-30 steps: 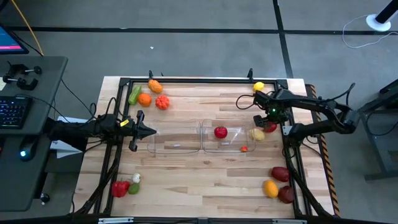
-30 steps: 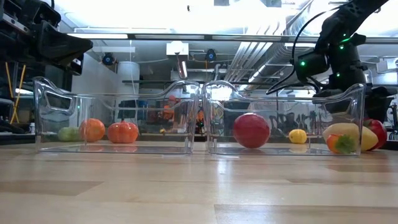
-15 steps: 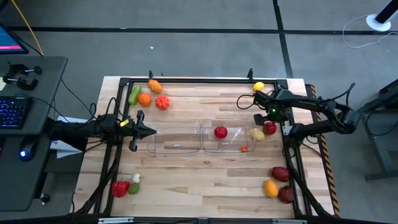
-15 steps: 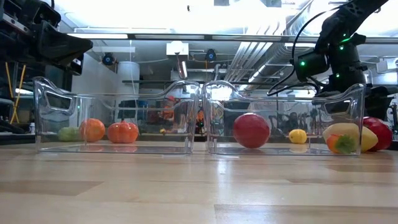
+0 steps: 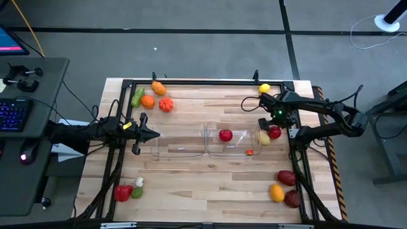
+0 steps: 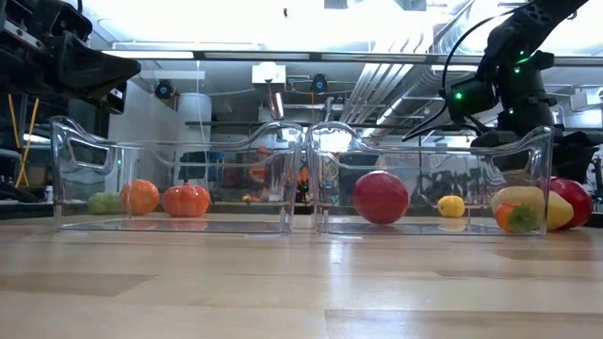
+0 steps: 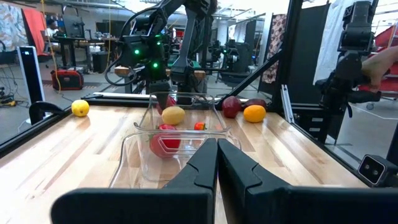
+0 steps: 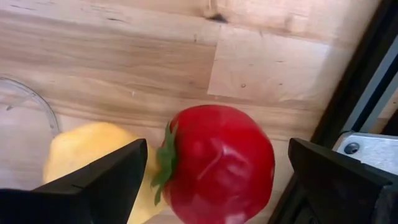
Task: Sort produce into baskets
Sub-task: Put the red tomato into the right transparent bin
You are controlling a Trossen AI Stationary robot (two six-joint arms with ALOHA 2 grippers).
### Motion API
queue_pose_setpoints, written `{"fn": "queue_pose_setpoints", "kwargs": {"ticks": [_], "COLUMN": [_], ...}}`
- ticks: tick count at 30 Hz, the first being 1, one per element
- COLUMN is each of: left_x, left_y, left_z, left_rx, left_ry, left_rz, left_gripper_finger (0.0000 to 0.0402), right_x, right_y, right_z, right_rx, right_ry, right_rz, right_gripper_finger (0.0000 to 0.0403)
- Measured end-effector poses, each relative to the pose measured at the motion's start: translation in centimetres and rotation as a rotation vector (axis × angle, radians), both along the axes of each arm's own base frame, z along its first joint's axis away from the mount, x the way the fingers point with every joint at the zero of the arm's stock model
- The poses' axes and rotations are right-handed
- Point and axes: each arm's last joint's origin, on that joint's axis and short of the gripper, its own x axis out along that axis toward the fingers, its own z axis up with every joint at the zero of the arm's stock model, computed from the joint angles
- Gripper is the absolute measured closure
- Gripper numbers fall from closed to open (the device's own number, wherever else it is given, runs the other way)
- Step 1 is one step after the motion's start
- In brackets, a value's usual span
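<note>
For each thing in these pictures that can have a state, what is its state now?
Left claw: shut, empty, beside the left basket.
Right claw: open, above the red tomato, not gripping it.
Left basket: upright, empty.
Right basket: upright, holds a red fruit and a small orange piece.

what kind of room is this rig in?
Likely a robotics lab or workshop: a framed wooden table with two arms, a desk with keyboard beside it, and more equipment stands and exposed ceiling ducts behind.
</note>
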Motion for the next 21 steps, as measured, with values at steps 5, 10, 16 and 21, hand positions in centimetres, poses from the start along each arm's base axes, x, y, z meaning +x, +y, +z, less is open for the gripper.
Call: {"fn": "queue_pose_setpoints", "kwargs": {"ticks": [5, 10, 16, 21], "left_x": [0.0, 0.0, 0.0, 0.0], "left_y": [0.0, 0.0, 0.0, 0.0], "left_z": [0.0, 0.01, 0.0, 0.01], "left_rx": [0.0, 0.0, 0.0, 0.0], "left_ry": [0.0, 0.0, 0.0, 0.0], "left_rz": [0.001, 0.0, 0.0, 0.0], "left_gripper_finger": [0.0401, 0.0401, 0.0401, 0.0401], "right_x": [0.02, -0.16, -0.24, -0.05], "right_y": [0.05, 0.07, 0.11, 0.38], "right_z": [0.0, -0.02, -0.01, -0.01], "right_rx": [0.015, -0.012, -0.009, 0.028], "right_ry": [-0.01, 0.031, 0.04, 0.014], "right_rz": [-0.002, -0.022, -0.017, -0.01], "right_gripper_finger": [0.0032, 0.0067, 0.0093, 0.0093]}}
